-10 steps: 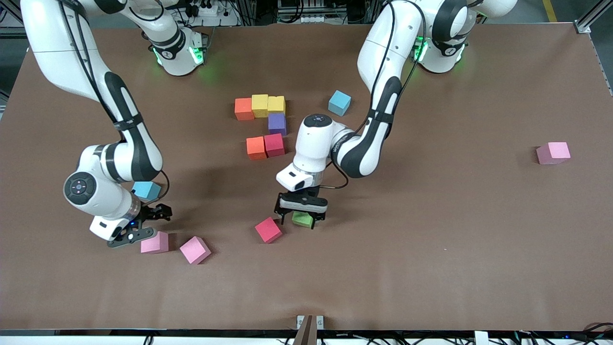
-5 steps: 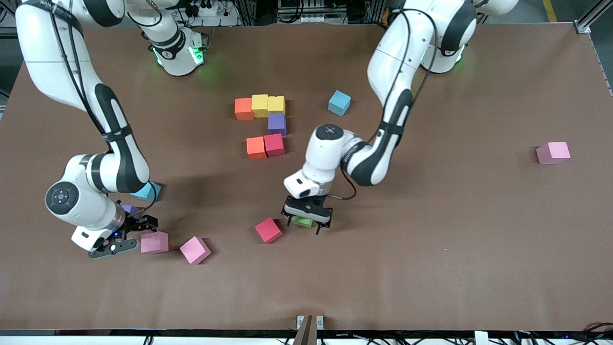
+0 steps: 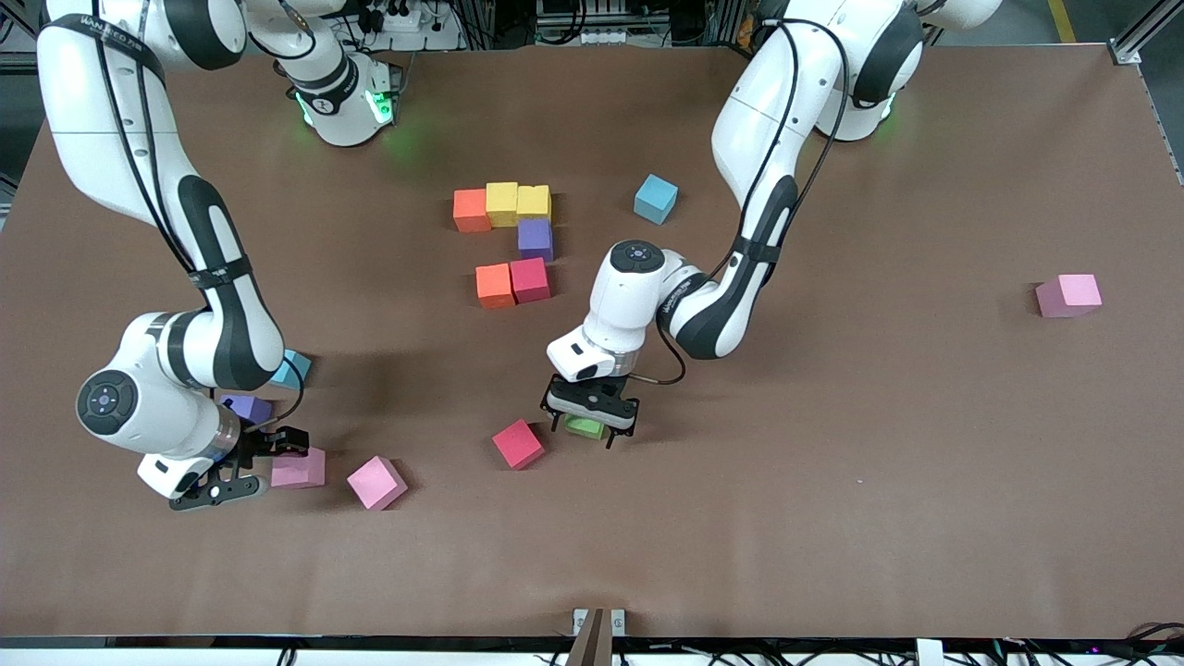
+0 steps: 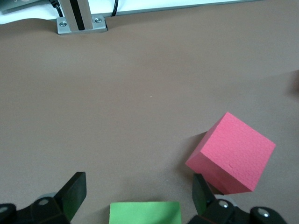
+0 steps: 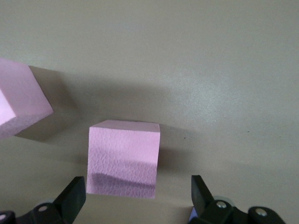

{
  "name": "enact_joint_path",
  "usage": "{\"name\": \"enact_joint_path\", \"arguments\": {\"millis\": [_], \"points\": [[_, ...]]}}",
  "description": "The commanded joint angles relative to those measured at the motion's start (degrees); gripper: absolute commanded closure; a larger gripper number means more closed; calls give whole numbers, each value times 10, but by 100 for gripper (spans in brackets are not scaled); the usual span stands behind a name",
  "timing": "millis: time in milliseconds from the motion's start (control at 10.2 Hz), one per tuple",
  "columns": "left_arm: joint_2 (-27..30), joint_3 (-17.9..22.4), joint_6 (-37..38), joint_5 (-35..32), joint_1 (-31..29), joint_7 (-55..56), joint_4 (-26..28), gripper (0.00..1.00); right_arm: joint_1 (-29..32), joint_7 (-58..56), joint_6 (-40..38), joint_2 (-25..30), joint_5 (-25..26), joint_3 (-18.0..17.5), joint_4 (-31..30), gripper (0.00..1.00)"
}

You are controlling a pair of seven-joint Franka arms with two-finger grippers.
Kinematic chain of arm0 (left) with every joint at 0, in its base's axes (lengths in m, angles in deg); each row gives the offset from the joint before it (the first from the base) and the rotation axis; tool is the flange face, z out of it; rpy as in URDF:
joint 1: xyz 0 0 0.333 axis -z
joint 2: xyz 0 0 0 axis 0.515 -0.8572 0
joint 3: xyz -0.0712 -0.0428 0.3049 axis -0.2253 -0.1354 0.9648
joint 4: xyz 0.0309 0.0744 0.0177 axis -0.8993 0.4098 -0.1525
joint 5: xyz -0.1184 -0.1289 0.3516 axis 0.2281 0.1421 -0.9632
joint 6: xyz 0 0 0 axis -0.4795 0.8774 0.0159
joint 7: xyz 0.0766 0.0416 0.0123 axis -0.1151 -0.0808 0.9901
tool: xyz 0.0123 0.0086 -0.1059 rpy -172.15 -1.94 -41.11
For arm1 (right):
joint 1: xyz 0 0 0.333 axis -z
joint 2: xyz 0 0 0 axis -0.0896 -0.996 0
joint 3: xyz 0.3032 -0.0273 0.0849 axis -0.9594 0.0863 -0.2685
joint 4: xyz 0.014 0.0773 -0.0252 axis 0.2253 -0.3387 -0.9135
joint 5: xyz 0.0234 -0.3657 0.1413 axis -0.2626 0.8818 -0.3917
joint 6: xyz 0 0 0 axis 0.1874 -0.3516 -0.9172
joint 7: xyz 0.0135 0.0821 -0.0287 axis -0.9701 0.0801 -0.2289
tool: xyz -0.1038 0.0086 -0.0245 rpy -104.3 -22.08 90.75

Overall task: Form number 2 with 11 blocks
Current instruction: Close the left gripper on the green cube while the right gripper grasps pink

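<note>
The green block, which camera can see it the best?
The left wrist view shows the green block best: close up between the open left hand, though its bottom edge is cut off. In the front view the left hand covers most of it. The right wrist view does not show it.

A robotics lab: two white robot arms (image 3: 176,305) with black joints and green-lit bases are bolted along one edge of a wide counter (image 3: 879,481) covered in plain brown matting. Bundled cables and a power strip (image 3: 398,18) run along the base edge, aluminium framing (image 3: 1147,32) stands at a corner, and a small metal bracket (image 3: 598,622) is fixed to the edge nearest the front camera. Coloured foam blocks (image 3: 504,205) lie scattered as test pieces on the counter.
</note>
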Motion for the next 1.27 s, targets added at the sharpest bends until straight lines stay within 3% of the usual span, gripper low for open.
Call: {"name": "enact_joint_path", "arguments": {"millis": [0,880,978,1076,1173], "points": [[2,0,6,4,1,-8,5,0,5,2,-15,-7,-9,-5,24,0],[-6,0,6,3,14,-14,18,0,-5,55,9,-51,-19,-4,52,0],[-4,0,7,3,14,-15,23,0,-5,60,11,-53,-19,-4,53,5],[-1,0,8,3,14,-14,29,0,-5,61,14,-57,-19,-4,54,18],[0,0,8,3,14,-14,34,0,-4,60,19,-58,-20,-4,54,62]]}}
